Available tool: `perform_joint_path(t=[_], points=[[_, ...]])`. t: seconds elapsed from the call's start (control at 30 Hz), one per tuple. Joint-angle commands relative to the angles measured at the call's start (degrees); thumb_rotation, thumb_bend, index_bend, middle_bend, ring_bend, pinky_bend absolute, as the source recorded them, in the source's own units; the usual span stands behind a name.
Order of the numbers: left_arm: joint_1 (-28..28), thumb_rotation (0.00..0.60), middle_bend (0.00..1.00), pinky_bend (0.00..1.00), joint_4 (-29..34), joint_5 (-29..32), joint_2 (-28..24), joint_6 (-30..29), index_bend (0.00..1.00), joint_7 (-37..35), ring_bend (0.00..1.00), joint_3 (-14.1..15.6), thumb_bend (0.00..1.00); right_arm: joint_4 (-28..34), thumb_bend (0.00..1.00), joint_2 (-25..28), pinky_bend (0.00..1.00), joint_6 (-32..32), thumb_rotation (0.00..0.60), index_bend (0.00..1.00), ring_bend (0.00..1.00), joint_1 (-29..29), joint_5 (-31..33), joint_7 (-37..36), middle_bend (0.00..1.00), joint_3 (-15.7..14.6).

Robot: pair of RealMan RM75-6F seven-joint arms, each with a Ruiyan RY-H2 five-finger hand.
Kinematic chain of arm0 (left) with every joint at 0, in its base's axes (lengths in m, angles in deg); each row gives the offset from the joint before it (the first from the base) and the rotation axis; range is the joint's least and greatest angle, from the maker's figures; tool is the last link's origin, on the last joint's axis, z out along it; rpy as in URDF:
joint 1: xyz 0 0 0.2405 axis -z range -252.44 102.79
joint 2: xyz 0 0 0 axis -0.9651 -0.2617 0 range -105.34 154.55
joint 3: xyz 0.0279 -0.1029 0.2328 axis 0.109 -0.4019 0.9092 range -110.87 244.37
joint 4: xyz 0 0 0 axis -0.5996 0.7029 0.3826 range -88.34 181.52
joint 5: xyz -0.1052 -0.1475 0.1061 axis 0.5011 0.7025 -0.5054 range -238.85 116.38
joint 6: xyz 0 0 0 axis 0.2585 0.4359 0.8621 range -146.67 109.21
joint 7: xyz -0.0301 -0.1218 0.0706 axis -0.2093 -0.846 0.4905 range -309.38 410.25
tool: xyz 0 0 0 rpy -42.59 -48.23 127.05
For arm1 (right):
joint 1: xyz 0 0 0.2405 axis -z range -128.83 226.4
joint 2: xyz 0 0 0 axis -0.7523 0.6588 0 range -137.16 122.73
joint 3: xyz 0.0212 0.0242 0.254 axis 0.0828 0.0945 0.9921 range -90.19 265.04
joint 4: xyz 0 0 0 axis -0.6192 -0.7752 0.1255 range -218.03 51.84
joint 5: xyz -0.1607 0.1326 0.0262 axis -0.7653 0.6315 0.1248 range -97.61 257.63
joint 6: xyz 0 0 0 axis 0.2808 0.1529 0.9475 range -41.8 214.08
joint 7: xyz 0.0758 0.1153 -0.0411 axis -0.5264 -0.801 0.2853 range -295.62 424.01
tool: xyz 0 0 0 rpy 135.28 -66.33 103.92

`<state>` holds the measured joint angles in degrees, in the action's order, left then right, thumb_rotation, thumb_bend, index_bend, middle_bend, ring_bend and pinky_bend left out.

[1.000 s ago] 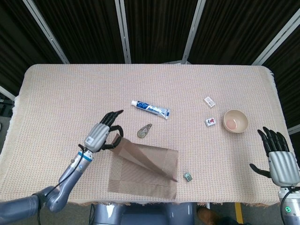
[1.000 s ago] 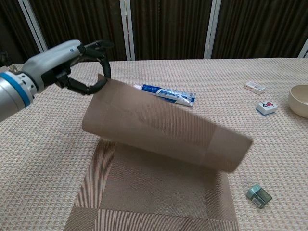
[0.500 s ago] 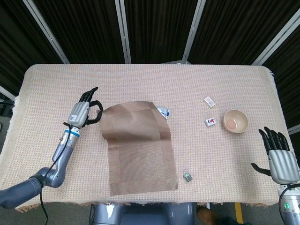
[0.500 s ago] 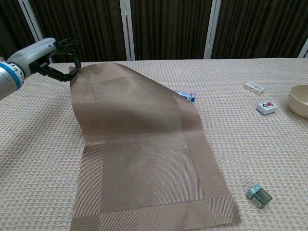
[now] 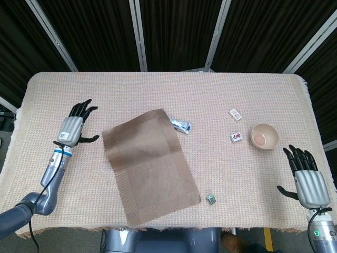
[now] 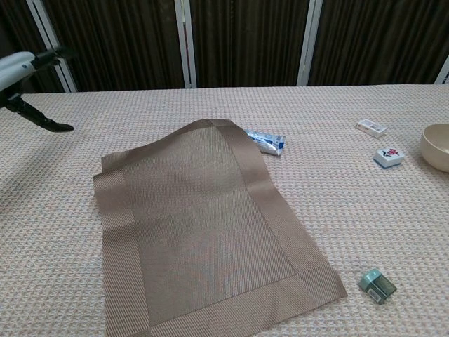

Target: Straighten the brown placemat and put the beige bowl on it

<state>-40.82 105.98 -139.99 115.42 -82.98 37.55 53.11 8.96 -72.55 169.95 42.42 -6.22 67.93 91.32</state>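
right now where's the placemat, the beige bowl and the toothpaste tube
brown placemat [image 5: 150, 163], head view, on its woven centre panel
beige bowl [image 5: 265, 136], head view, on the inside of the bowl
toothpaste tube [image 6: 267, 141], chest view, on the exposed end that sticks out past the placemat's far edge

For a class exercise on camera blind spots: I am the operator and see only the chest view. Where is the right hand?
Observer: The right hand shows only in the head view, at the far right, fingers apart and holding nothing.
Operator: My frame cuts off the bowl. Is anything in it?
Observer: The beige bowl stands upright and looks empty, just beyond that hand and apart from it.
Operator: And the left hand?
Observer: The left hand has its fingers spread, left of the brown placemat and not touching it.
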Motion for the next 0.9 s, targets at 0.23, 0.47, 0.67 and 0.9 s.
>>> perform_joint_path(t=[0.23, 0.47, 0.67, 0.9], points=[[-12.76, 0.600, 0.00, 0.00, 22.36, -0.36, -14.09, -17.28, 0.00, 16.55, 0.00, 2.71, 0.00, 3.48, 0.00, 2.69, 0.00, -5.62, 0.600, 0.01, 0.00, -4.68, -10.35, 1.36, 0.00, -3.87], [-18.12, 0.600, 0.00, 0.00, 39.58, 3.19, -23.85, -20.16, 0.00, 27.90, 0.00, 4.81, 0.00, 3.26, 0.00, 1.48, 0.00, -14.58, 0.600, 0.03, 0.00, -12.41, -18.31, -2.40, 0.00, -6.02], [-21.63, 0.600, 0.00, 0.00, 46.49, 2.33, -26.61, -23.27, 0.00, 31.63, 0.00, 7.41, 0.00, 3.85, 0.00, -2.49, 0.00, -21.74, 0.600, 0.04, 0.00, -17.44, -19.86, 2.08, 0.00, -5.61], [-22.82, 0.600, 0.00, 0.00, 46.92, 1.31, -26.82, -23.67, 0.00, 31.12, 0.00, 8.55, 0.00, 3.70, 0.00, -7.87, 0.00, -28.53, 0.600, 0.07, 0.00, -21.54, -19.73, 6.86, 0.00, -5.13]])
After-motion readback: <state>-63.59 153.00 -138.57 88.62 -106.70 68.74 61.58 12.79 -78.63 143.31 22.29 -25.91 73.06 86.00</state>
